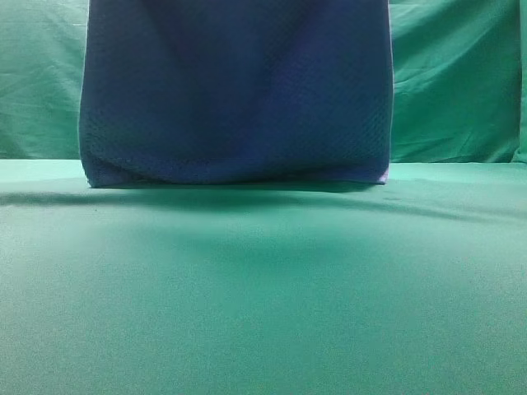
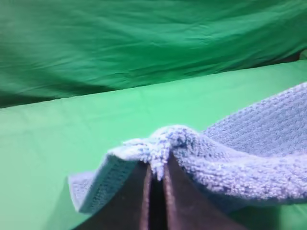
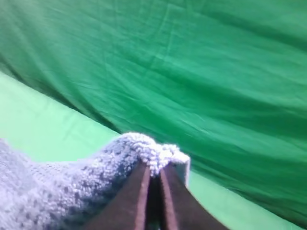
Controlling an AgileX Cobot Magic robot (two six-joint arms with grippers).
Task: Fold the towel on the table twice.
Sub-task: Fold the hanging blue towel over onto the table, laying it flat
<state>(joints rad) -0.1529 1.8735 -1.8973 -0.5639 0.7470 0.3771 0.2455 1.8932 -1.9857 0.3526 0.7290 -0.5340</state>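
While both corners are pinched, the left gripper (image 2: 154, 175) and right gripper (image 3: 152, 178) clamp the towel (image 1: 235, 90) above the table (image 1: 263, 296). Only thin tufts are caught; I reckon a tug could slip one corner and skew the fold.

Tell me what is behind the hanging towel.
Either side of the towel shows the wrinkled green backdrop. What lies directly behind the towel is covered. Its lower edge rests on the table.
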